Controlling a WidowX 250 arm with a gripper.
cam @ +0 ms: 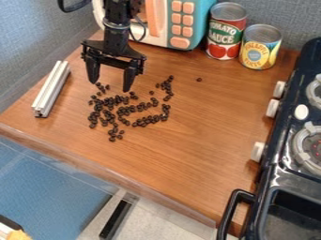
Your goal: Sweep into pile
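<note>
Nearest, at the right, a black handle (pixel 228 211) juts from the toy stove (pixel 274 169) beside the wooden counter (pixel 188 154). Dark beans (pixel 125 111) lie loosely scattered left of centre, one stray farther right. Over their far edge hangs the gripper (pixel 110 86), fingers (pixel 130 78) spread apart. Left lies a grooved metal bar (pixel 50 89); a toy microwave (pixel 182 23), red-labelled can (pixel 225 33) and yellow-labelled can (pixel 259 47) stand far back.

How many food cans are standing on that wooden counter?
2: a taller red can beside the toy microwave, and a shorter yellow can next to it, nearer the black stove.
</note>
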